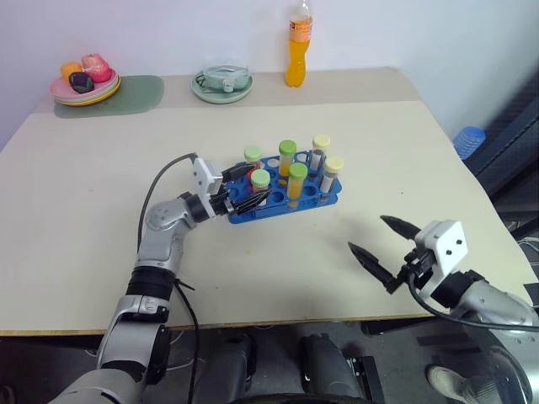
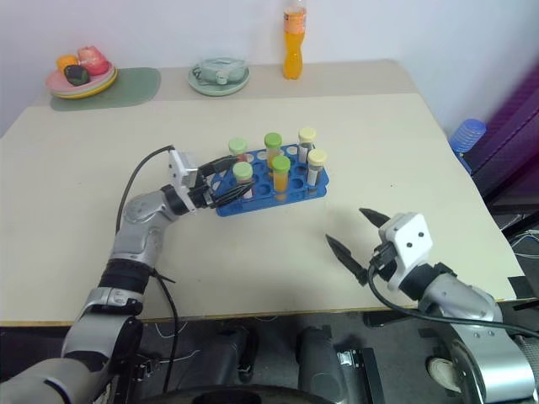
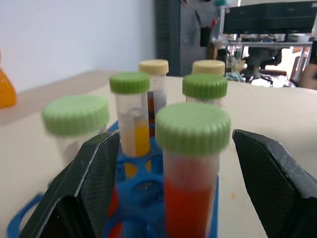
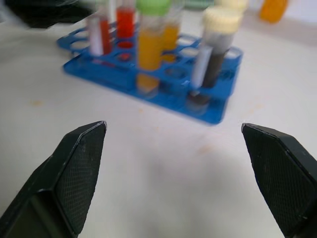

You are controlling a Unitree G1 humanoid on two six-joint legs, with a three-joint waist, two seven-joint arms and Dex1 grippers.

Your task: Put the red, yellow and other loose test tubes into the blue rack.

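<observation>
Right gripper [image 1: 376,246] nearest, low over bare table [image 1: 278,261], fingers spread wide, holding nothing. Blue rack [image 1: 316,198] mid-table, six capped tubes upright in it: four green caps, two cream. Red-filled tube [image 3: 190,173] at rack's near-left end, standing between left gripper's [image 1: 247,187] parted fingers, released. Left arm bent, wrist level with rack. Beyond: plate of fruit [image 1: 84,84], orange bottle [image 1: 297,46].
</observation>
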